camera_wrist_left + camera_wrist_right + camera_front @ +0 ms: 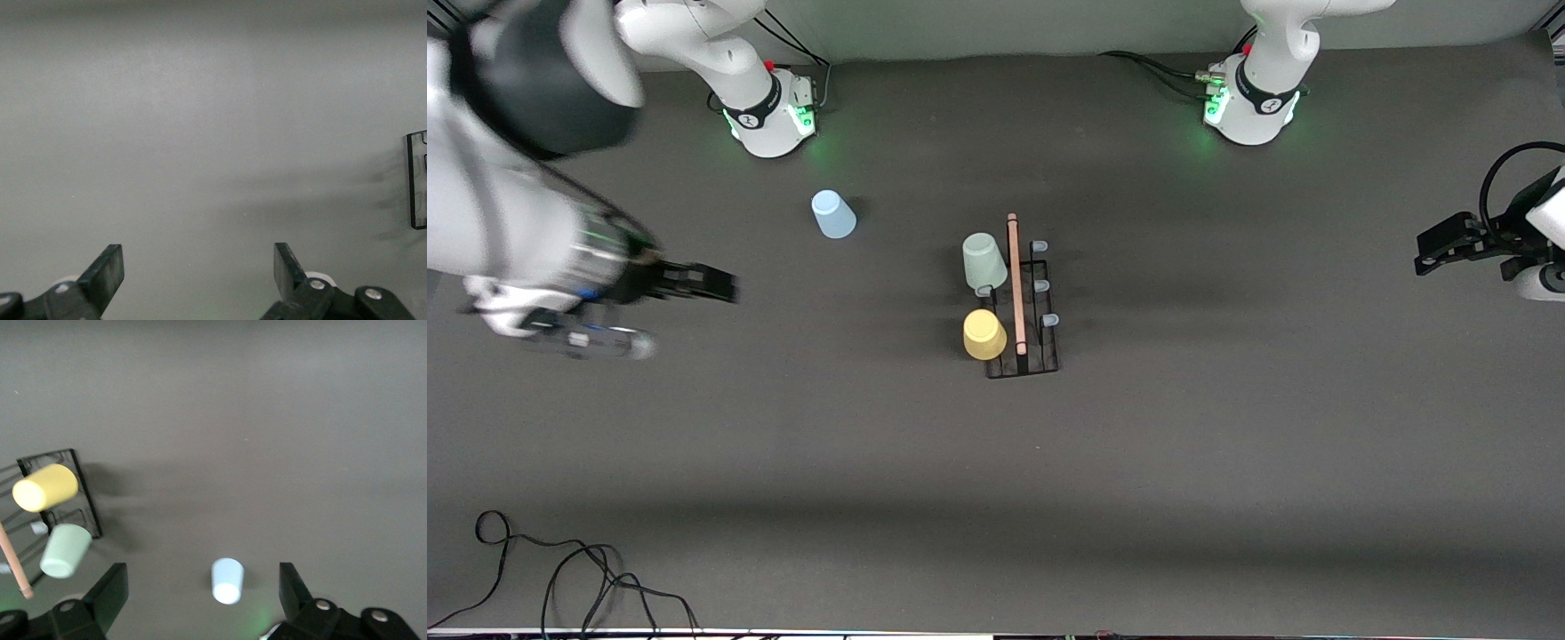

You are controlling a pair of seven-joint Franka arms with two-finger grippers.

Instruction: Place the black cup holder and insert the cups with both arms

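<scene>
Front cam: high, across from the bases, looking steeply down at the whole surface; both bases along its top edge, rack mid-frame.

Right wrist cam: up in the air over the right arm's end, looking down past its own fingers. It frames the blue cup and the rack with the yellow cup and green cup, all shared with the front cam.

Left wrist cam: over the left arm's end, fingers at frame edge, mostly bare surface. Only a rack corner overlaps the other two views.
</scene>
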